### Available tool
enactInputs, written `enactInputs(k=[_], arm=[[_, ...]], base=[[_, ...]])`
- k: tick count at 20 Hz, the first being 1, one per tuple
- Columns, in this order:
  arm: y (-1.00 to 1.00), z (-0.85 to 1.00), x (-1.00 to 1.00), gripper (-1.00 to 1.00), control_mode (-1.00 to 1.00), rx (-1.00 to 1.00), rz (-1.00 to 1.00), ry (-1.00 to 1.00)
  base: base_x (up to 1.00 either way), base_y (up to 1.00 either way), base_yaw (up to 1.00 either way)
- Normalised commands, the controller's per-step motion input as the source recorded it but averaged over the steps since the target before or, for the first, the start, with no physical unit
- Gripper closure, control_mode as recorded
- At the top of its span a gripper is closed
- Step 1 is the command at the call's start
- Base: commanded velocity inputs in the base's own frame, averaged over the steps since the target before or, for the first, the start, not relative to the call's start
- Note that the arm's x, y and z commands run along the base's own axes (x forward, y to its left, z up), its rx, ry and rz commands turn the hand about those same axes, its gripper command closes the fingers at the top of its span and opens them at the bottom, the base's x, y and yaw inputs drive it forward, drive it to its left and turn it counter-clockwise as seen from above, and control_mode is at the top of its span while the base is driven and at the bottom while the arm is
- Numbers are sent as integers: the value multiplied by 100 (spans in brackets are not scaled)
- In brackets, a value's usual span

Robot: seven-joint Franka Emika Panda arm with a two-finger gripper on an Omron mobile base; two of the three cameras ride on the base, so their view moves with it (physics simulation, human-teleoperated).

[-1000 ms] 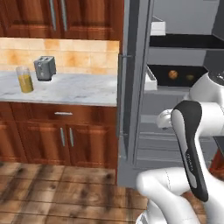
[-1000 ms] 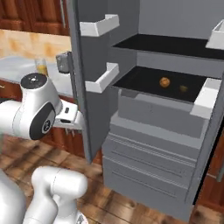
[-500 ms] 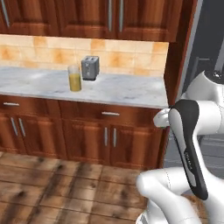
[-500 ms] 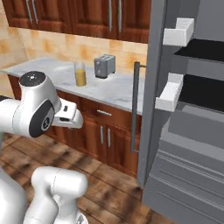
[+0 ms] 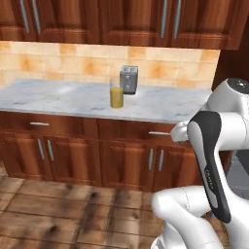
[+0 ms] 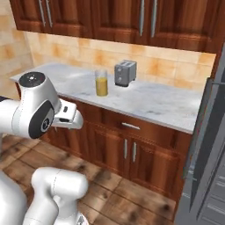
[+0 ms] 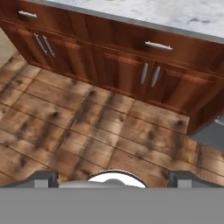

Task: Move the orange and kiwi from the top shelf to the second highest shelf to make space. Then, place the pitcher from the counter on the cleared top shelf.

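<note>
Nearest the base, gripper (image 7: 111,177): two dark fingertips rise well apart at the bottom of the hand view, jaws wide and holding nothing; it looks down at the wooden floor in front of the counter (image 5: 73,99).
Arm: folded close to the body, with the hand low and well short of the counter's front edge.
Cabinet fronts (image 7: 131,72): reddish-brown doors and drawers with silver handles, directly below the counter; a low reach risks catching a handle.
Counter: marbled worktop running across both base views, the landmark for all that follows.
Pitcher (image 5: 116,95): upright on the counter, toward its front, liquid filling its lower part; it is not yet grasped.
Toaster (image 5: 129,79): on the counter just behind and beside the pitcher, close to touching it.
Fridge door (image 6: 206,149): grey, at the counter's right end in the right base view; the shelves cannot be seen.
Risk 1: a grip from the front may nudge the pitcher back into the toaster and tip it.
Risk 2: a tall clear pitcher gripped too high or too lightly may swing or slip and spill its liquid.
Risk 3: swinging the loaded arm toward the counter's right end may strike the fridge door.
</note>
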Motion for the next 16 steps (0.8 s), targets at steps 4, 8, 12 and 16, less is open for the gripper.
enactInputs(k=[4, 8, 12, 16], arm=[[0, 0, 0, -100, 100, 0, 0, 0], [0, 0, 0, -100, 100, 0, 0, 0], [0, 0, 0, -100, 100, 0, 0, 0], [0, 0, 0, -100, 100, 0, 0, 0]], base=[[84, 72, -15], [87, 59, -17], [81, 46, -17], [74, 29, -16]])
